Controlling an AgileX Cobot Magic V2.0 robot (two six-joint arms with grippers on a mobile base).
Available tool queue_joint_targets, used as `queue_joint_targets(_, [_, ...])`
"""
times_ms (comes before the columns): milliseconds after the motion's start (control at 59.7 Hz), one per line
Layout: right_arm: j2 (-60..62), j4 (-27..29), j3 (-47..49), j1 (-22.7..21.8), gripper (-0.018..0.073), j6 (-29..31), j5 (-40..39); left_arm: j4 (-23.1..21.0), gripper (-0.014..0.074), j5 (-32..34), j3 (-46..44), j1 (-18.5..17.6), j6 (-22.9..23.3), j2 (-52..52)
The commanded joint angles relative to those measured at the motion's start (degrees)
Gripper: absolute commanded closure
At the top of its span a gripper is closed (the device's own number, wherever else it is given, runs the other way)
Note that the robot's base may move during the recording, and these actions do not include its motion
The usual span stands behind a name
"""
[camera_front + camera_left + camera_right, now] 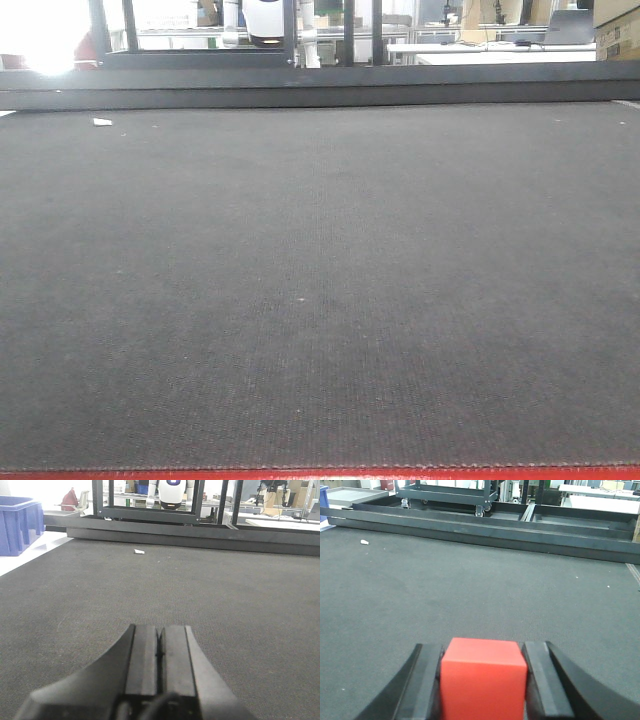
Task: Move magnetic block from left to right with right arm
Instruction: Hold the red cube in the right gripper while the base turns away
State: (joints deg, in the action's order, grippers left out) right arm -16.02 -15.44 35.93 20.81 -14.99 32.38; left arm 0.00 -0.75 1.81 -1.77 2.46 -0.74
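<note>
Dark grey mat (320,300) fills nearly all of every view. It is flat, with a woven texture. A long black rail (320,88) runs the full width of the far edge, and a black metal frame (150,512) stands behind it. The lab benches beyond are too blurred to itemise. Blue bin (20,522) sits off the mat's left side in the left wrist view, on a white surface. Thin red strip (320,474) runs along the bottom edge of the front view.

Left gripper (159,630) is low over the mat. Its black fingers (142,655) are pressed flat together with only a hairline seam between them, nothing held.

Right gripper (482,650) is high and points toward the rail. Its jaws pinch the magnetic block (484,680), with one black finger (426,680) against each side face. The block is bright red with plain faces and sharp edges. Its top and near faces show, and it sits square between the fingers. Its bottom is cut off by the picture edge, so I can't tell whether it rests on the mat or hangs clear.

White scrap (364,542) lies on the mat near the rail, far left in the right wrist view and well apart from both grippers. The same scrap shows upper left in the front view.
</note>
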Motion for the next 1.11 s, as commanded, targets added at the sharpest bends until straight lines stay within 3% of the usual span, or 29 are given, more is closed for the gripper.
queue_joint_targets(0, [-0.6, -1.5, 1.6, -0.3, 0.0421, 0.5, -5.4, 0.0, 0.0713, 5.2, 0.5, 0.1, 0.2, -0.8])
queue_joint_targets(1089, [-0.6, -1.5, 1.6, -0.3, 0.0421, 0.5, -5.4, 0.0, 0.0712, 5.1, 0.5, 0.0, 0.2, -0.8])
